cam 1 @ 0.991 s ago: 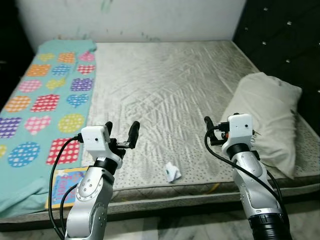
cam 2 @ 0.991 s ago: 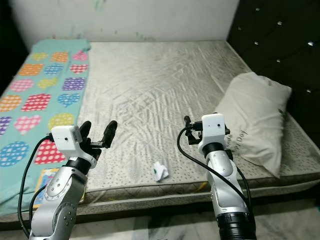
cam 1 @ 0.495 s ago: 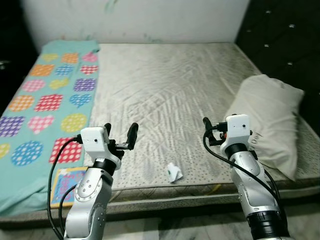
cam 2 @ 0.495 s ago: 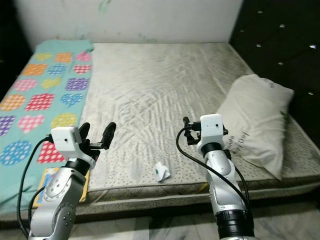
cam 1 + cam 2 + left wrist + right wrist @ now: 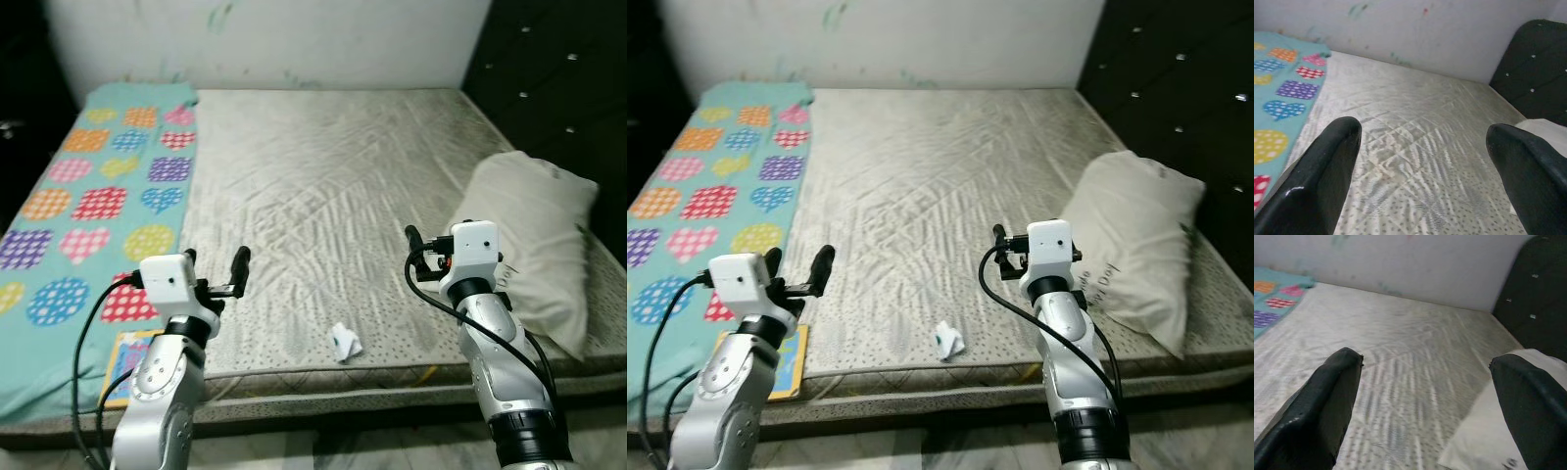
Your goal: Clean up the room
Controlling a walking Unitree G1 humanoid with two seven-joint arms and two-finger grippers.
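A small crumpled white scrap point(image 5: 344, 342) lies on the bare grey mattress point(image 5: 323, 176), close to its front edge. My left gripper point(image 5: 214, 264) hovers open over the front left of the mattress, left of the scrap, with nothing between its fingers point(image 5: 1327, 176). My right gripper point(image 5: 436, 245) hovers open to the right of the scrap, beside a white pillow point(image 5: 534, 235), and holds nothing; its fingers point(image 5: 1317, 416) stand wide apart. The scrap sits between the two arms, nearer me than both grippers.
A teal blanket with coloured hearts point(image 5: 98, 196) covers the left strip of the bed. A colourful flat book point(image 5: 122, 364) lies at the front left edge. A black tufted headboard point(image 5: 558, 88) runs along the right, a white wall point(image 5: 265, 39) at the back.
The camera has shifted slightly. My left gripper has swung a little to the left, away from the scrap. The right gripper has barely moved, and both stay open.
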